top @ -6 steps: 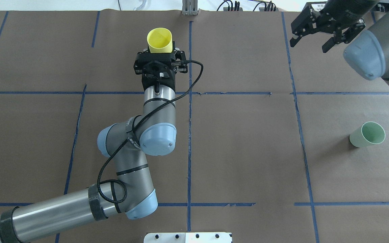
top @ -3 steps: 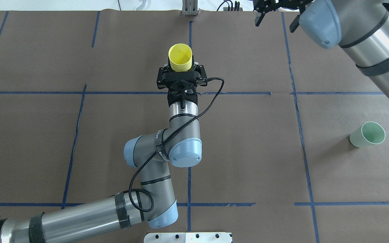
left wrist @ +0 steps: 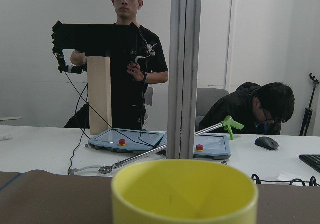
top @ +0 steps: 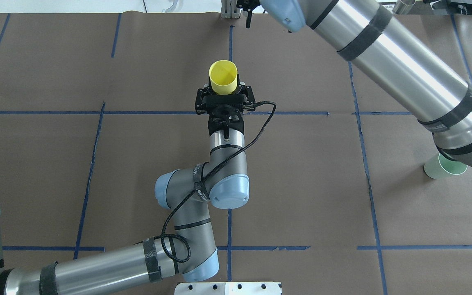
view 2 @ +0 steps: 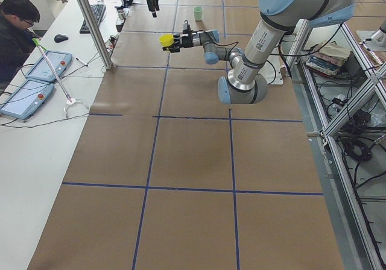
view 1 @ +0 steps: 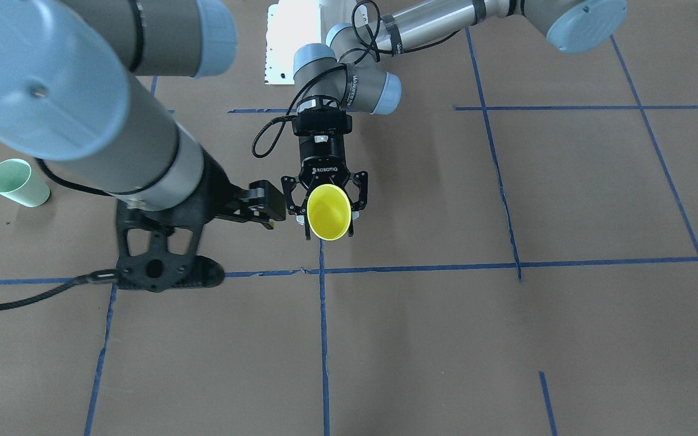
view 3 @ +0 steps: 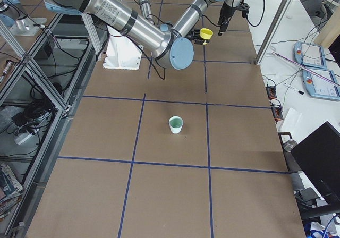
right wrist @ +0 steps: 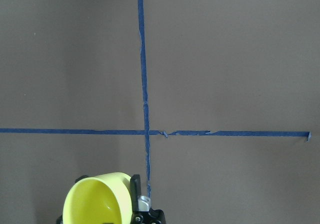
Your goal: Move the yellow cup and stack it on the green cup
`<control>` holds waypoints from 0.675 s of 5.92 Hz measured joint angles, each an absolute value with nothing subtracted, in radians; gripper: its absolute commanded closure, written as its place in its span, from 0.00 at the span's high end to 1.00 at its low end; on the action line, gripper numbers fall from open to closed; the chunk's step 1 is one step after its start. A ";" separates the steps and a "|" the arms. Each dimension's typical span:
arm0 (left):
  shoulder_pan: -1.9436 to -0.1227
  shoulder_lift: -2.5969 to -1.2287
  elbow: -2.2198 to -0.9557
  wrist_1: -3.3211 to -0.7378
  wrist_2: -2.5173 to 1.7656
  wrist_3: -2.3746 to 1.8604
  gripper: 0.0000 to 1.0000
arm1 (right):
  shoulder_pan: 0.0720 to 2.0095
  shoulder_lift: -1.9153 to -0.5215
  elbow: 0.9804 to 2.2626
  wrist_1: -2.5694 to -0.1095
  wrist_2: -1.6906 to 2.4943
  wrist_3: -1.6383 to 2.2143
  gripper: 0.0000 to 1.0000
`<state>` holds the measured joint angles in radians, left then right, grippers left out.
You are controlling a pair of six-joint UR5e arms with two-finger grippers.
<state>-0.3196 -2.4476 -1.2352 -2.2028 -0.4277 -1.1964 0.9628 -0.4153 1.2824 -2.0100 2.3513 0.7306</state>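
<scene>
My left gripper [top: 224,91] is shut on the yellow cup [top: 223,77] and holds it above the table near the centre line, its mouth tilted away from the robot. The cup also shows in the front-facing view [view 1: 328,212], and its rim fills the bottom of the left wrist view [left wrist: 185,191]. My right gripper [view 1: 271,209] hangs just beside the yellow cup, apart from it; it looks open and empty, and in the overhead view only its tip [top: 246,15] shows. The green cup [view 1: 17,181] stands upright far off on the right side, partly covered by the right arm in the overhead view [top: 439,170].
The table is brown paper with blue tape lines [top: 230,246]. A white base plate [top: 228,288] sits at the near edge. Operators, tablets and a metal post [view 2: 90,23] stand beyond the far edge. My right arm [top: 391,61] stretches across the far right.
My left arm carried the yellow cup rightwards to the centre line. My right arm swung left along the far edge towards the cup and now covers part of the green cup from overhead.
</scene>
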 measured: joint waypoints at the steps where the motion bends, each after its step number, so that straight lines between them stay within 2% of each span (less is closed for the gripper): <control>1: -0.319 -2.448 -1.235 -2.203 -0.428 -1.196 0.52 | 0.920 -0.396 1.260 -2.011 2.318 0.743 0.92; 4: -0.319 -2.444 -1.235 -2.205 -0.429 -1.198 0.52 | 0.837 -0.391 1.253 -2.007 2.225 0.767 0.83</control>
<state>-0.3191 -2.4439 -1.2349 -2.2054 -0.4294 -1.1977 0.8366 -0.3909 1.2530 -2.0071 2.2250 0.7668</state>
